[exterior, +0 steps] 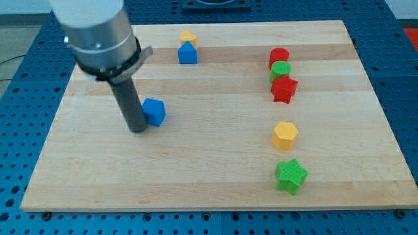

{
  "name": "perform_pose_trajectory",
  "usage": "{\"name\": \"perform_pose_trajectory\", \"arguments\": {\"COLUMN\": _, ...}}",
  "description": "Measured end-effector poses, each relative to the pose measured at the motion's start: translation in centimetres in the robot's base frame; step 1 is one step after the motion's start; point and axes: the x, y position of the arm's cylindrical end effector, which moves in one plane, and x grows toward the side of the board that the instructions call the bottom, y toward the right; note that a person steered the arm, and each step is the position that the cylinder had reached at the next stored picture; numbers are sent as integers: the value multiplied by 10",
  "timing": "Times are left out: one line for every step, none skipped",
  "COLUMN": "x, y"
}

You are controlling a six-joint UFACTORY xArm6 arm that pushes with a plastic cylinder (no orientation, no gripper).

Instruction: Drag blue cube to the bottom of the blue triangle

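The blue cube (155,111) lies on the wooden board at the view's left of centre. My tip (138,129) rests on the board just left of and slightly below the cube, touching or nearly touching its left side. The blue triangle (187,53) sits near the view's top, up and to the right of the cube, with a yellow block (188,37) directly above it.
At the view's right, a red cylinder (279,57), a green cylinder (281,70) and a red star (284,89) stand in a tight column. A yellow hexagon (285,135) and a green star (290,175) lie below them. The board's edge (215,207) runs along the bottom.
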Motion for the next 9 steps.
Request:
{"name": "perform_pose_trajectory", "arguments": {"x": -20, "y": 35}}
{"name": "perform_pose_trajectory", "arguments": {"x": -19, "y": 53}}
{"name": "perform_pose_trajectory", "arguments": {"x": -38, "y": 54}}
{"name": "perform_pose_trajectory", "arguments": {"x": -57, "y": 62}}
{"name": "perform_pose_trajectory", "arguments": {"x": -51, "y": 98}}
{"name": "perform_pose_trajectory", "arguments": {"x": -74, "y": 80}}
{"name": "perform_pose_trajectory", "arguments": {"x": -90, "y": 54}}
{"name": "perform_pose_trajectory", "arguments": {"x": -77, "y": 74}}
{"name": "perform_pose_trajectory", "arguments": {"x": -77, "y": 97}}
